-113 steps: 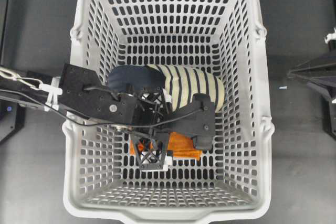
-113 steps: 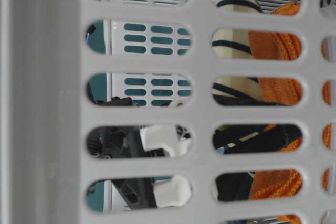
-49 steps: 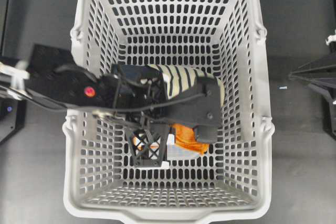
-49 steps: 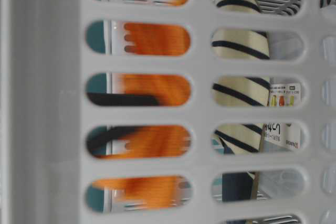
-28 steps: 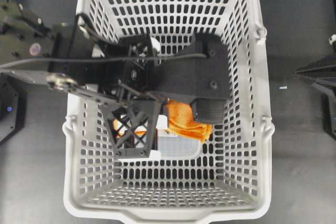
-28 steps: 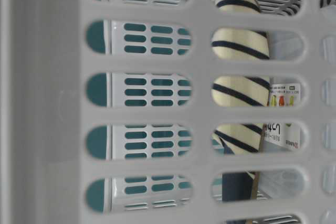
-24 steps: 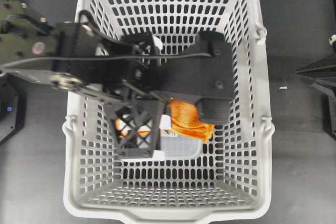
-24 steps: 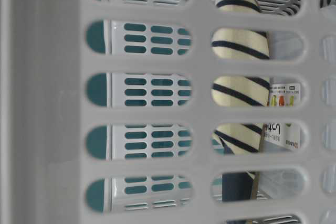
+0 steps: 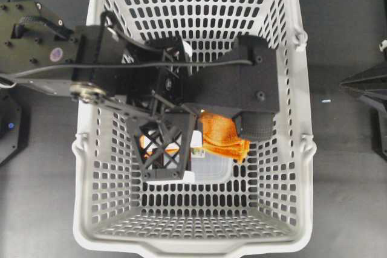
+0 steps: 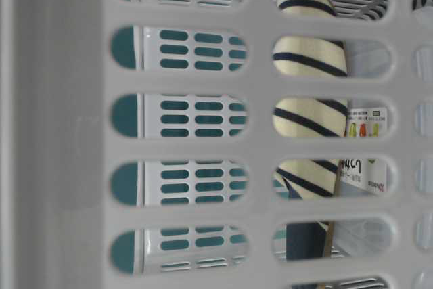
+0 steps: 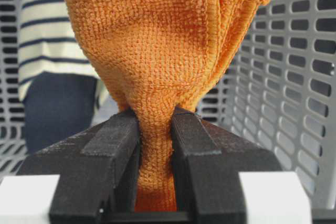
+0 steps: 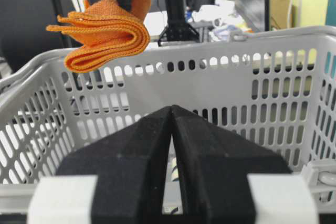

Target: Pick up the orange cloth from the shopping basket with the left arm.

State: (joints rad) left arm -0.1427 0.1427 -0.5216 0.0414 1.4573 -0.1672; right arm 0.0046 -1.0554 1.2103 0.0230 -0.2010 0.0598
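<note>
1. Overhead exterior view. The left arm [image 9: 91, 77] reaches in from the left over the shopping basket [image 9: 302, 167], a light grey basket with slotted walls that stands on the dark tabletop [image 9: 347, 197]. The orange cloth [image 9: 222, 137] shows as a bunched fold under the arm's black wrist block, above the basket's interior. A pale flat packet [image 9: 211, 167] lies on the basket floor below it. The right arm [image 9: 366, 92] rests at the right edge, well apart from the basket.

2. Table-level exterior view. The camera looks through the slots of the basket wall [image 10: 260, 147]. A navy-and-cream striped slipper [image 10: 308, 120] shows behind the slots, with a printed label [image 10: 365, 123] just beside it to the right. Neither cloth nor pincer is visible here.

3. Left wrist view. The left pincer [image 11: 155, 156] pinches the orange cloth [image 11: 157, 51]: a narrow neck of terry fabric is squeezed between the two black fingers [image 11: 113, 145], and the rest billows out beyond them. The striped slipper [image 11: 50, 40] lies behind at the left, the basket wall [image 11: 294, 77] at the right.

4. Right wrist view. The right pincer [image 12: 172, 114] has its black fingers [image 12: 131, 145] pressed together with nothing between them. Beyond it the orange cloth [image 12: 105, 27] hangs folded from the left pincer's dark fingers, level with or just above the basket's rim [image 12: 252, 38].
</note>
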